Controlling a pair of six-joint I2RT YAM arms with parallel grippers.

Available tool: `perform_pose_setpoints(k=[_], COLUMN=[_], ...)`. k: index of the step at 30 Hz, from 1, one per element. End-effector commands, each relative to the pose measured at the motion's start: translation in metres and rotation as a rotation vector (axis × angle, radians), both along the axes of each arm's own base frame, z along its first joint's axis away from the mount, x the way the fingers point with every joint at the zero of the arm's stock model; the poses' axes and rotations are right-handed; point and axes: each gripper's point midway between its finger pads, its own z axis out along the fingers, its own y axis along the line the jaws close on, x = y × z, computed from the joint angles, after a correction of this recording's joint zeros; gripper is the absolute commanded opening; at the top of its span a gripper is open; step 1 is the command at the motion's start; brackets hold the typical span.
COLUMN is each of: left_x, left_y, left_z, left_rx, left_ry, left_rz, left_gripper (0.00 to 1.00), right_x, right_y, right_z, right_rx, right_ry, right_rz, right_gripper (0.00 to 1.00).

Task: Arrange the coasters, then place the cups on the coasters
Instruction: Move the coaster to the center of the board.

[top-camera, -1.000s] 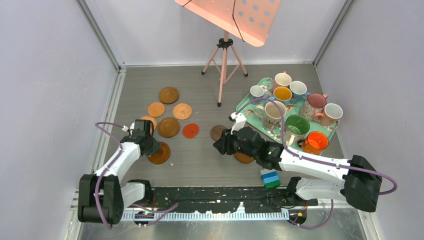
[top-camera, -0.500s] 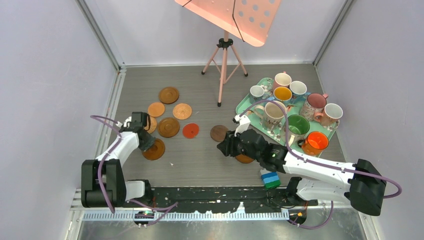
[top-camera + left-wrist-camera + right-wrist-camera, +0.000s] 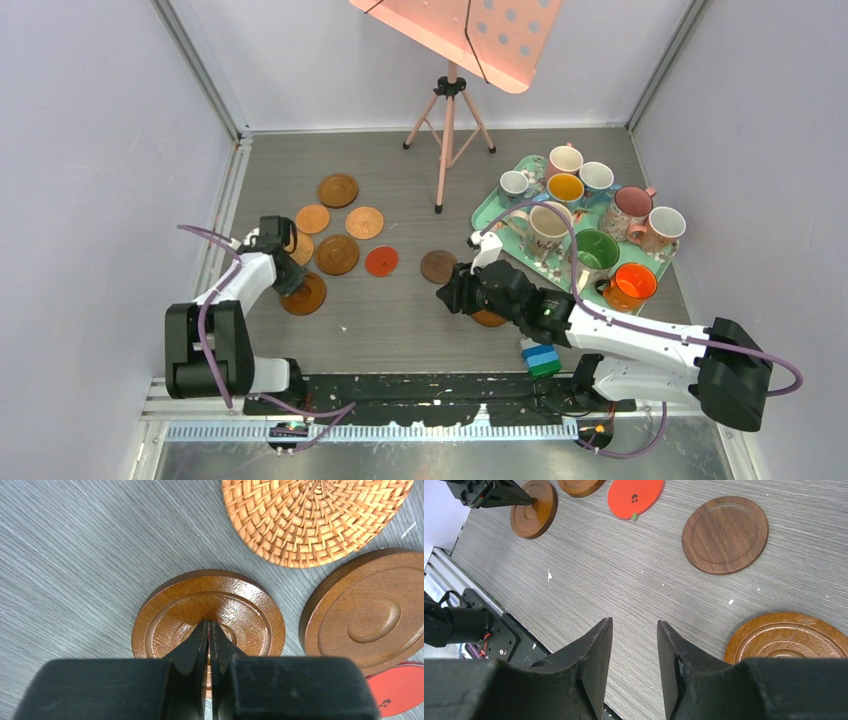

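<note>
Right gripper (image 3: 634,625) hangs over bare grey wood-grain table (image 3: 400,320) close to the near edge, jaws at a moderate gap with nothing between them. Just to its right lies a glossy amber-brown coaster (image 3: 789,640), flat and turned with concentric grooves. Left gripper (image 3: 209,630) is toward the near-left, jaws closed together. Its tips are on the centre of a grooved brown wooden coaster (image 3: 250,615); whether they press or only touch I cannot tell. Just beyond that disc is a woven rattan coaster (image 3: 315,515) with a spiral weave, and beside it a thicker brown disc (image 3: 365,615) with a raised centre boss. Mid-table sit a thin, smooth red coaster (image 3: 381,261) and a dark walnut coaster (image 3: 438,266) with a low rim, slightly apart. Farther back on the left are a plain orange disc (image 3: 312,218), a second woven disc (image 3: 364,222) and a ringed brown disc (image 3: 338,189). All coasters lie flat and, being round, have no long axis. Toward the far-right corner, nine glazed cups (image 3: 565,187) stand upright, mouths up, on a mint tray (image 3: 484,206), handles pointing in mixed directions. The tray's long axis runs diagonally, far-left to near-right.
</note>
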Motion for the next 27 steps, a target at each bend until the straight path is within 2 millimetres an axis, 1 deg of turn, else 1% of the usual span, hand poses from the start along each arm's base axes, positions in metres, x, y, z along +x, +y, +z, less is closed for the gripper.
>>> perform_pose_setpoints(k=[1,4,6,10,13,17,19,21,22,25,26,27], left_x=[0.012,0.015,0.013,0.01,0.007,0.005,0.003,-0.001,-0.003,-0.008,-0.009,-0.012], left_y=[0.003,-0.004,-0.005,-0.005,-0.006,-0.013,-0.026,-0.035,-0.045,-0.064,-0.07,-0.077], left_z=[0.009,0.016,0.022,0.04,0.06,0.08,0.083,0.083,0.083,0.082,0.08,0.078], left_rx=[-0.003,-0.039,-0.046,-0.039,-0.039,-0.059,-0.106,-0.14,-0.18,-0.258,-0.286,-0.315], left_ry=[-0.038,-0.065,-0.076,-0.125,-0.18,-0.262,-0.297,-0.313,-0.326,-0.357,-0.369,-0.374], left_rz=[0.031,0.014,0.009,0.007,0.0,-0.039,-0.113,-0.155,-0.203,-0.287,-0.319,-0.352], left_gripper=[0.06,0.06,0.06,0.07,0.08,0.13,0.16,0.18,0.18,0.21,0.22,0.24], right_x=[0.008,0.012,0.015,0.02,0.025,0.028,0.03,0.031,0.032,0.044,0.05,0.056], right_y=[-0.003,-0.005,-0.006,-0.009,-0.011,-0.019,-0.024,-0.029,-0.03,-0.029,-0.026,-0.029], right_z=[0.006,0.005,0.005,0.004,0.0,-0.016,-0.024,-0.031,-0.033,-0.038,-0.034,-0.038], right_rx=[0.007,-0.004,-0.008,-0.024,-0.048,-0.109,-0.138,-0.168,-0.177,-0.189,-0.177,-0.194], right_ry=[-0.033,-0.037,-0.041,-0.042,-0.036,0.005,0.026,0.04,0.043,0.029,0.017,0.019], right_rz=[-0.045,-0.061,-0.069,-0.086,-0.108,-0.14,-0.168,-0.183,-0.181,-0.144,-0.144,-0.141], right_gripper=[0.46,0.47,0.47,0.48,0.5,0.51,0.51,0.51,0.52,0.53,0.53,0.53])
